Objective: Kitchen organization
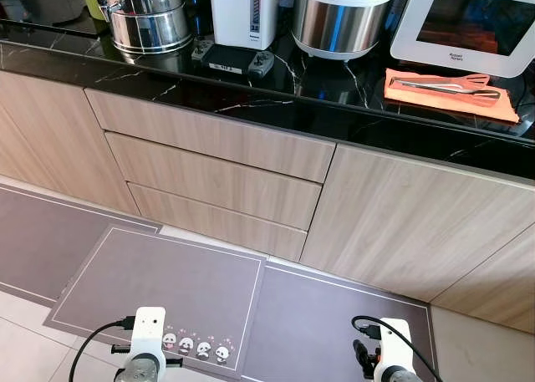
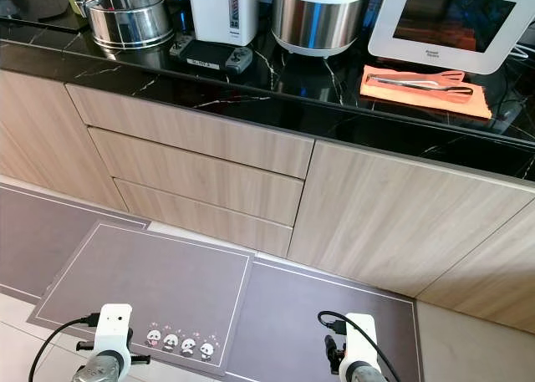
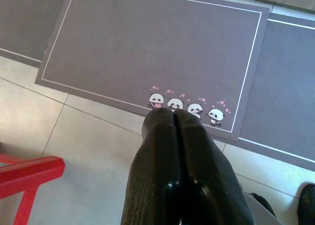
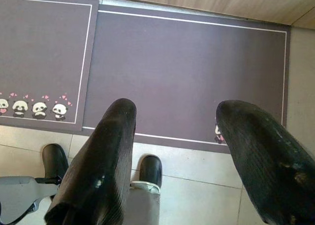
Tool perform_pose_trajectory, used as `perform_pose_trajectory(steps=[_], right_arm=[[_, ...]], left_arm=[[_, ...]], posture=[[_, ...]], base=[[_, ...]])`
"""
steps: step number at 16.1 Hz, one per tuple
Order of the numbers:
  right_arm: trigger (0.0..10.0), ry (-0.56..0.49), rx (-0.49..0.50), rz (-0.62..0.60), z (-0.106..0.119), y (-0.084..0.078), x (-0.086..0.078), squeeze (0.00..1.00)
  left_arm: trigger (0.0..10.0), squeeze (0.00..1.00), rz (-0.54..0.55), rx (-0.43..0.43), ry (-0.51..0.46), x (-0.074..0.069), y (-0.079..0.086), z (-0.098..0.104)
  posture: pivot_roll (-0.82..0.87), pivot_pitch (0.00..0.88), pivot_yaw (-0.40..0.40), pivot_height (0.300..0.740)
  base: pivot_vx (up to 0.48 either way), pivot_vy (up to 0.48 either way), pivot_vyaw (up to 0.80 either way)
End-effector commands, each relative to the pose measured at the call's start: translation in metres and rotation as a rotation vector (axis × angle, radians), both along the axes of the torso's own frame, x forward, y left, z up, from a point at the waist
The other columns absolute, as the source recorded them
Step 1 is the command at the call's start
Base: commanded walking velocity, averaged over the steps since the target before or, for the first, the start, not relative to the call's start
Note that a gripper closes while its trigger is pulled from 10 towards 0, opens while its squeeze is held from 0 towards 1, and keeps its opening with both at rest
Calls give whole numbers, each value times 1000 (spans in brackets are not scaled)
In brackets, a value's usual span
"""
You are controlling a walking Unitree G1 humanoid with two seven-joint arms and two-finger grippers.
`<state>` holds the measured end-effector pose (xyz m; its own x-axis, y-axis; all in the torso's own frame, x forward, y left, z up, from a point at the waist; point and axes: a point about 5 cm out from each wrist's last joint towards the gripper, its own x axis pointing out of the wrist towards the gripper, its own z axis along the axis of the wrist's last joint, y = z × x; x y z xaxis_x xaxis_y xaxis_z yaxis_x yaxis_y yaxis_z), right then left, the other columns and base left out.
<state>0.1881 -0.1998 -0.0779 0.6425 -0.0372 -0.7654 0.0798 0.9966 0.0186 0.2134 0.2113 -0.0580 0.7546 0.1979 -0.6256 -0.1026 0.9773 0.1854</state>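
Tongs (image 1: 447, 87) lie on an orange cloth (image 1: 447, 96) on the black worktop (image 1: 251, 94), before a white oven (image 1: 472, 22) whose small label I can't read. Nothing looks handled yet; all the tidying remains. The left gripper (image 3: 173, 117) hangs pressed closed over the panda mat (image 3: 147, 52), the right gripper (image 4: 177, 131) spread wide, empty.

This is a home kitchen. A black marbled surface (image 1: 251, 94) runs above pale wood drawers (image 1: 217, 177) and cupboard doors (image 1: 401, 223). On it stand a steel rice cooker (image 1: 338, 14), a white water boiler (image 1: 245, 12), a stacked steel pot (image 1: 150, 14) and a white countertop oven (image 1: 472, 22), with metal tongs (image 1: 443, 86) on an orange cloth (image 1: 447, 98). Grey mats (image 1: 184, 286), one printed with small pandas (image 3: 187, 104), lie on the tiled floor (image 3: 74, 136).
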Motion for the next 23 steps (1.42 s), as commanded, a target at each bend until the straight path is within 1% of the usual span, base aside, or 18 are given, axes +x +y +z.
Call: perform_pose_trajectory(steps=[1, 5, 9, 23], right_arm=[[10000, -24, 146, -120, 3, 23, 14, 0], [10000, -26, 149, -135, 3, 22, 13, 0], [10000, -13, 150, -134, 1, 22, 11, 0], [10000, -11, 148, -129, 1, 22, 10, 0]], left_arm=[[10000, 0, -131, -66, 156, 7, -8, -3], [10000, 0, -134, -65, 148, 9, -8, -2], [10000, 0, -118, -67, 149, 8, -6, -2], [10000, 0, -117, -67, 150, 7, -6, -3]], posture=[[65, 0, -1, 740], [65, 0, 4, 740], [79, 0, -10, 740], [79, 0, -10, 740]], base=[[0, 0, 0], [0, 0, 0], [0, 0, 0], [0, 0, 0]])
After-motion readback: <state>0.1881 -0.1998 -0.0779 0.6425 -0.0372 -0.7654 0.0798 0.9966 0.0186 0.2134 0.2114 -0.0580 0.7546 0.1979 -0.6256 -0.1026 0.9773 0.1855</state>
